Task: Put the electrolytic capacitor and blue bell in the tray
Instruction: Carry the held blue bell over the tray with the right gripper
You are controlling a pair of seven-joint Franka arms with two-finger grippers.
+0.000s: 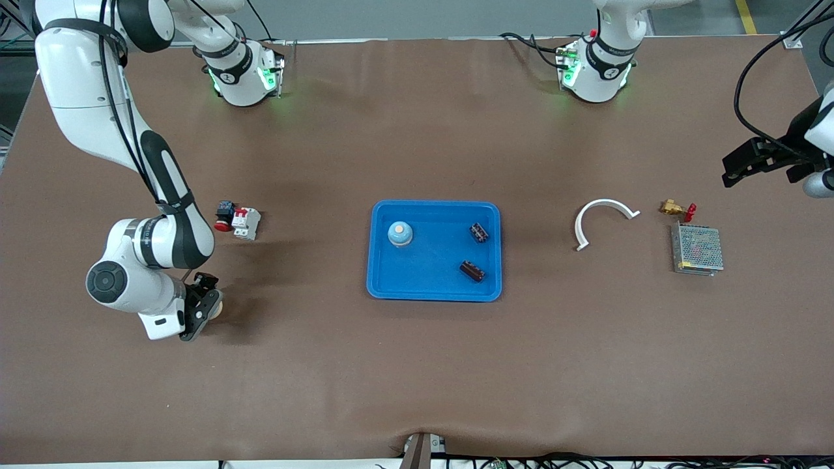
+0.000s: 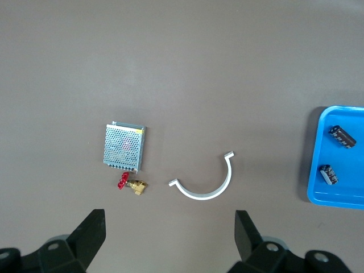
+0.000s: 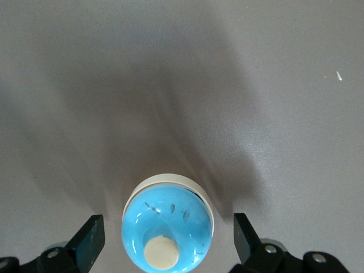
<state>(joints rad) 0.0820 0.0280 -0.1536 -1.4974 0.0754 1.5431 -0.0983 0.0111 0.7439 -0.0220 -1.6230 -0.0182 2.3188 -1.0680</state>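
Nearest the front camera, our right claw (image 1: 207, 311) hangs low over the desk (image 1: 417, 378) toward the right arm's end, fingers (image 3: 90, 244) spread wide on either side of a blue bell (image 3: 168, 226) and holding nothing yet. This bell stands upright on the desk, outside the tray. We judge it light and rigid, with a smooth glazed dome that may slip, so we would take it low across its widest part, just above the pale base ring, not on the knob.

Farther up the desk, the tray (image 1: 381, 286) lies in the middle. In it we see another bell (image 1: 399, 234) and two electrolytic capacitors (image 1: 472, 270), lying on their sides well apart. These look small, stiff and prone to rolling.

Toward the left arm's end lie a white curved strip (image 1: 603, 212), a brass valve (image 1: 675, 209) and a metal mesh box (image 1: 697, 249). Our left claw (image 1: 756, 163) waits high over that end, fully open and empty.
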